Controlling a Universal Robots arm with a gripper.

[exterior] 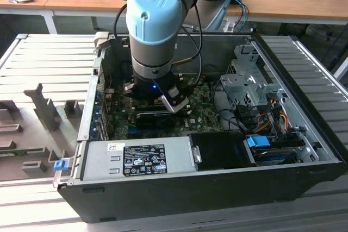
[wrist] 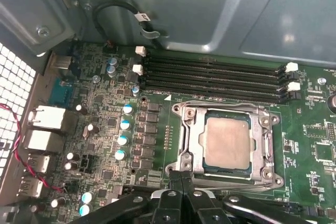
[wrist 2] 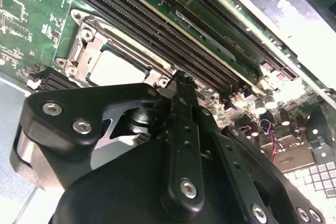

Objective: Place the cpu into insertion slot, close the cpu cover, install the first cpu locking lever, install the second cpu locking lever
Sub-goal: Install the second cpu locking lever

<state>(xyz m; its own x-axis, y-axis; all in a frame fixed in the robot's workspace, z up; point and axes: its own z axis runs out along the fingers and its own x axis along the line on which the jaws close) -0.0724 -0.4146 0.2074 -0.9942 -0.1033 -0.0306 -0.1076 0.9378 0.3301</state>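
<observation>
Open computer case (exterior: 217,188), hand (wrist: 181,179) beside cpu cover (wrist: 226,111)

Bright, even daylight; whitish glare

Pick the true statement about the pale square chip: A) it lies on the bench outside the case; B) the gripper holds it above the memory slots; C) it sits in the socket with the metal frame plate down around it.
C: in the first wrist view the pale square chip sits in the socket, framed by the silver metal frame plate.

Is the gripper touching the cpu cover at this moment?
Cannot tell. In the first wrist view the gripper tips meet the near edge of the cpu cover, closed over the cpu, but neither contact nor gap shows plainly.
</observation>
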